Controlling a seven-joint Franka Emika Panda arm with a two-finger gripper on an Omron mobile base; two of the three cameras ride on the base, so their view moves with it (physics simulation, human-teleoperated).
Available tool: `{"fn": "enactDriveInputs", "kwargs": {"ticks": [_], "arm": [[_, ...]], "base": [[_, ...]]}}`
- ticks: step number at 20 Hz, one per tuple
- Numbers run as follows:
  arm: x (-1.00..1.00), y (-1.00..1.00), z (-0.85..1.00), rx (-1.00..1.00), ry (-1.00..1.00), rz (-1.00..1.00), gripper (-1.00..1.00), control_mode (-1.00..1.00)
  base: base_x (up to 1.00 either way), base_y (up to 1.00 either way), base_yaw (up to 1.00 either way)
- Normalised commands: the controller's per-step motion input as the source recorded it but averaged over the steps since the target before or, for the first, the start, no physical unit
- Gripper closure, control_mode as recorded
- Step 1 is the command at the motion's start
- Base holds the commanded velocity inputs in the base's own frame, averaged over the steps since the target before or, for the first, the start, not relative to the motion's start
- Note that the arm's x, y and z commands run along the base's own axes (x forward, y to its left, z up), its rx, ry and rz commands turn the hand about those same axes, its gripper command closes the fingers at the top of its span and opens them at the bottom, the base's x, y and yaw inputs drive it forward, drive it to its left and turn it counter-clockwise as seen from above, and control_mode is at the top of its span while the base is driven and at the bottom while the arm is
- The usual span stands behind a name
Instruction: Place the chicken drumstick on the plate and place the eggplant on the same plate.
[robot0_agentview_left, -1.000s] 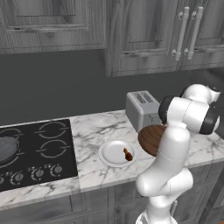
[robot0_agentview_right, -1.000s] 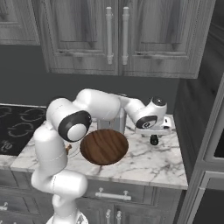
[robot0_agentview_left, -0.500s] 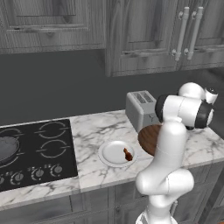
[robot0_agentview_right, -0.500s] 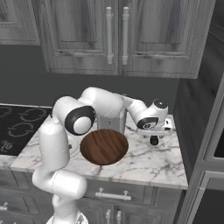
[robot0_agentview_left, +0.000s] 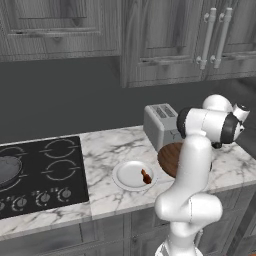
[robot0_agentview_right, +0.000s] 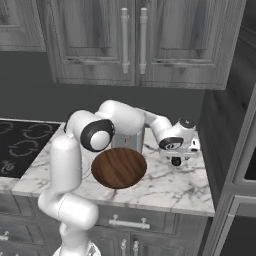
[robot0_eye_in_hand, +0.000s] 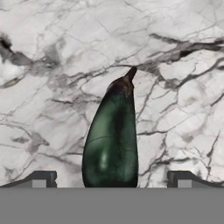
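While the small reddish-brown club-shaped chicken drumstick (robot0_agentview_left: 145, 176) lies on the round shallow white plate (robot0_agentview_left: 125, 176), the dark glossy oblong eggplant (robot0_eye_in_hand: 111, 141) rests on the white-and-grey marble counter (robot0_eye_in_hand: 52, 113).

Eggplant: hand view, stem end pointing away from the hand, its fat end between the two dark fingertips (robot0_eye_in_hand: 42, 178), which stand wide apart on either side, not touching it. Gripper (robot0_agentview_right: 176, 161) released, hanging low over the counter's right end, near the dark wall. Round brown wooden board (robot0_agentview_right: 119, 167) sits between plate and gripper; grey metal toaster (robot0_agentview_left: 159, 123) behind the board; black cooktop (robot0_agentview_left: 40, 172) left of the plate.
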Motion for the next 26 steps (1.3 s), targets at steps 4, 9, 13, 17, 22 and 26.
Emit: {"fn": "enactDriveInputs", "kwargs": {"ticks": [4, 9, 13, 17, 22, 26], "arm": [[0.0, 0.0, -0.12, 0.0, 0.0, 0.0, -1.0, -1.0], [0.01, 0.0, -0.12, 0.0, 0.0, 0.0, -1.0, -1.0], [0.06, 0.0, -0.15, 0.0, 0.0, 0.0, -1.0, -1.0], [0.08, 0.0, -0.14, 0.0, 0.0, 0.0, -1.0, -1.0], [0.1, 0.0, -0.07, 0.0, 0.0, 0.0, 1.0, -1.0], [0.01, 0.0, 0.0, 0.0, 0.0, 0.0, 1.0, -1.0]], "base": [[0.0, 0.0, 0.0], [0.0, 0.0, 0.0], [0.0, 0.0, 0.0], [0.0, 0.0, 0.0], [0.0, 0.0, 0.0], [0.0, 0.0, 0.0]]}}
